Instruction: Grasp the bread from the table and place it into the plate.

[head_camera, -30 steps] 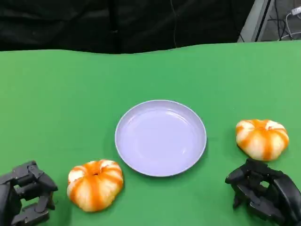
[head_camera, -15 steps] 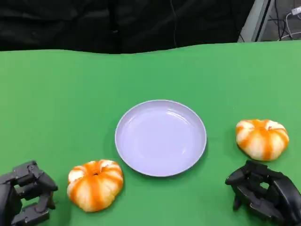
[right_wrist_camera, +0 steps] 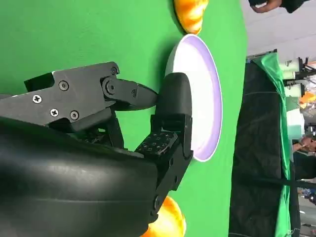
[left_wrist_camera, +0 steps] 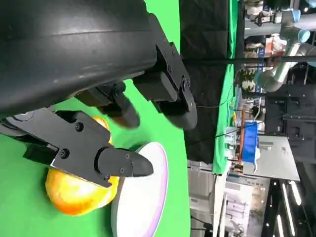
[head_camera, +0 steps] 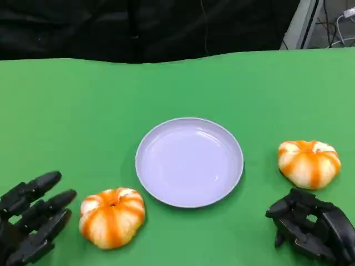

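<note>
At the table's seven o'clock the left hand (head_camera: pixel 30 216) lies spread wide, fingers extended toward the near bun and gripping nothing. Just beside it, toward the centre, sits the pumpkin-shaped bread with orange stripes (head_camera: pixel 112 216), resting on the green table (head_camera: pixel 83 111) and apart from the fingers. A gap of cloth separates that bun from the lavender plate (head_camera: pixel 189 162), which lies at the centre with nothing in it; the left wrist view puts the bun (left_wrist_camera: pixel 74 192) right next to the plate's rim (left_wrist_camera: pixel 158 187). If the fingers close from the outer side without getting under or around the rounded, soft-looking loaf, it will probably be shoved toward the plate or roll off the fingertips; a hard squeeze could dent it. A low carry could knock the plate's rim and slide the plate across the cloth. At three o'clock lies a second striped bun (head_camera: pixel 309 163), also on the table. The right hand (head_camera: pixel 310 227), at five o'clock, has its fingers curled in on nothing and sits just short of that bun; any forward drift would nudge it away.
</note>
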You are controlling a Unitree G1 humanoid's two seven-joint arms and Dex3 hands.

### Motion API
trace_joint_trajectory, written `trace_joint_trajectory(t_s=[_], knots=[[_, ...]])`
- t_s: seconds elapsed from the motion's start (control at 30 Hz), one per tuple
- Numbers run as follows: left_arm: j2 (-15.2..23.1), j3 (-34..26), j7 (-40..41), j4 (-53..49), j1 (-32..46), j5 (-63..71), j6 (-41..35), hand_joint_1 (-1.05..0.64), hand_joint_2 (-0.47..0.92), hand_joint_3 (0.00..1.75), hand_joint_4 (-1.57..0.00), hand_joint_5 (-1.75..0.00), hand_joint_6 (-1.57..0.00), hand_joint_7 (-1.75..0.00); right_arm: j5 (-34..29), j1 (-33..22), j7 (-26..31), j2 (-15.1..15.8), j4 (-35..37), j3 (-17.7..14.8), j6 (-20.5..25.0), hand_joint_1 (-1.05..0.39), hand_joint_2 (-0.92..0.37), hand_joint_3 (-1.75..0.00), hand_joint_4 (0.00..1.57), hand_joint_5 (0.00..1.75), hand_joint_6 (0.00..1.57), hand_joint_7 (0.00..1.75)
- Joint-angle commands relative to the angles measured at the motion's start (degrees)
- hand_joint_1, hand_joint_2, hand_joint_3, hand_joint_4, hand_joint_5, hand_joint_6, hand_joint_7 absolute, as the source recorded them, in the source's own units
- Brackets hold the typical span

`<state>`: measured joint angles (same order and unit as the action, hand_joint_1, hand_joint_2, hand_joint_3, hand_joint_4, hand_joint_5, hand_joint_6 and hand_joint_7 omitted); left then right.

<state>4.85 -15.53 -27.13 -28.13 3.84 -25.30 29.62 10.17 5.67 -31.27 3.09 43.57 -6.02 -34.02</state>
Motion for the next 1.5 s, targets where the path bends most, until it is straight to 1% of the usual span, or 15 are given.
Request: trace_joint_trajectory(t_s=[0.03, 0.07, 0.17, 0.27, 0.33, 0.43, 0.63, 0.73, 0.83, 0.87, 0.97, 1.07, 1.23, 1.37, 1.5], knots=[[0.94, -0.92, -2.94, 0.58, 0.38, -1.09, -0.47, -0.51, 0.92, 0.12, -0.62, 0.00, -0.61, 0.00, 0.26, 0.07, 0.38, 1.05, -0.10, -0.41, -0.57, -0.23, -0.92, -0.47, 0.62, 1.75, 0.75, 1.07], [0.96, -1.06, -3.38, 0.51, 0.36, -1.08, -0.42, -0.56, 0.92, 0.15, -0.61, 0.00, -0.59, 0.00, 0.19, 0.07, 0.46, 1.05, -0.07, -0.38, -0.61, -0.23, -0.92, -0.47, 0.61, 1.75, 0.75, 1.07], [0.81, -1.46, -3.87, 0.41, 0.28, -0.93, -0.41, -0.59, 0.92, 0.16, -0.61, 0.00, -0.57, 0.00, 0.17, 0.07, 0.53, 1.06, -0.06, -0.35, -0.64, -0.22, -0.92, -0.48, 0.61, 1.75, 0.75, 1.07], [1.50, -1.00, -3.66, 0.11, 0.66, 2.14, 2.41, -0.67, 0.92, 0.24, -0.55, 0.00, -0.54, 0.00, 0.30, -0.22, 0.51, 1.00, -0.53, -0.29, -0.29, -0.23, -0.92, -0.47, 0.62, 1.75, 0.75, 1.08], [1.65, -0.92, -3.47, 0.07, 0.76, 3.35, 3.32, -0.70, 0.92, 0.25, -0.53, 0.00, -0.52, 0.00, 0.34, -0.30, 0.47, 0.98, -0.63, -0.27, -0.23, -0.23, -0.92, -0.47, 0.62, 1.75, 0.75, 1.08], [3.11, 0.07, -1.34, 0.08, 1.05, 9.95, 8.05, -0.74, 0.92, 0.29, -0.51, 0.00, -0.50, 0.00, 0.17, -0.53, 0.81, 0.78, -0.97, -0.18, -0.35, -0.22, -0.92, -0.48, 0.62, 1.75, 0.75, 1.08], [4.01, 1.27, -0.58, 1.24, 1.04, 12.70, 9.19, -0.79, 0.92, 0.27, -0.49, 0.00, -0.49, 0.00, 0.08, -0.80, 1.17, 0.69, -1.43, 0.01, -0.17, -0.23, -0.92, -0.47, 0.62, 1.75, 0.74, 1.09], [6.96, 3.23, 3.26, 4.37, 1.50, 22.15, 10.10, -0.84, 0.92, 0.31, -0.50, -0.01, -0.47, 0.00, 0.27, -1.01, 1.06, 0.53, -1.66, 0.05, -0.32, -0.23, -0.92, -0.47, 0.62, 1.75, 0.74, 1.10], [7.92, 4.34, 5.05, 5.92, 1.97, 24.78, 9.53, -0.85, 0.92, 0.33, -0.49, 0.00, -0.45, 0.00, 0.34, -1.02, 0.94, 0.51, -1.60, 0.06, -0.46, -0.24, -0.92, -0.47, 0.62, 1.75, 0.74, 1.10], [8.58, 5.18, 5.45, 7.22, 2.10, 26.36, 8.60, -0.85, 0.92, 0.34, -0.48, 0.00, -0.45, 0.00, 0.22, -1.14, 1.11, 0.46, -1.75, 0.11, -0.50, -0.24, -0.92, -0.47, 0.62, 1.75, 0.74, 1.10], [10.49, 7.46, 6.29, 10.54, 2.21, 30.75, 5.52, -0.87, 0.92, 0.35, -0.42, 0.00, -0.41, 0.00, -0.04, -1.43, 1.52, 0.35, -2.18, 0.29, -0.29, -0.24, -0.92, -0.47, 0.61, 1.75, 0.74, 1.10], [11.86, 9.33, 7.23, 12.97, 2.10, 34.11, 2.79, -0.91, 0.92, 0.35, -0.42, -0.01, -0.38, 0.00, -0.19, -1.66, 1.90, 0.40, -2.76, 0.51, 0.13, -0.25, -0.92, -0.47, 0.62, 1.75, 0.74, 1.10], [13.51, 12.96, 7.77, 17.46, 1.49, 39.54, -4.57, -0.97, 0.92, 0.36, -0.41, 0.00, -0.38, 0.00, -0.08, -1.69, 2.14, 0.34, -2.77, 0.75, -0.11, -0.24, -0.92, -0.47, 0.61, 1.75, 0.74, 1.10], [14.64, 15.16, 6.85, 18.41, 0.46, 40.09, -7.86, -0.99, 0.92, 0.37, -0.39, 0.00, -0.36, 0.00, -0.17, -1.70, 2.37, 0.32, -2.79, 0.88, -0.26, -0.24, -0.92, -0.47, 0.61, 1.75, 0.74, 1.10], [16.95, 18.47, 5.71, 18.95, -1.49, 43.06, -11.69, -1.01, 0.92, 0.43, -0.36, 0.00, -0.31, 0.00, -0.39, -1.77, 2.59, 0.40, -2.85, 1.12, -0.34, -0.25, -0.92, -0.47, 0.62, 1.75, 0.74, 1.10]])
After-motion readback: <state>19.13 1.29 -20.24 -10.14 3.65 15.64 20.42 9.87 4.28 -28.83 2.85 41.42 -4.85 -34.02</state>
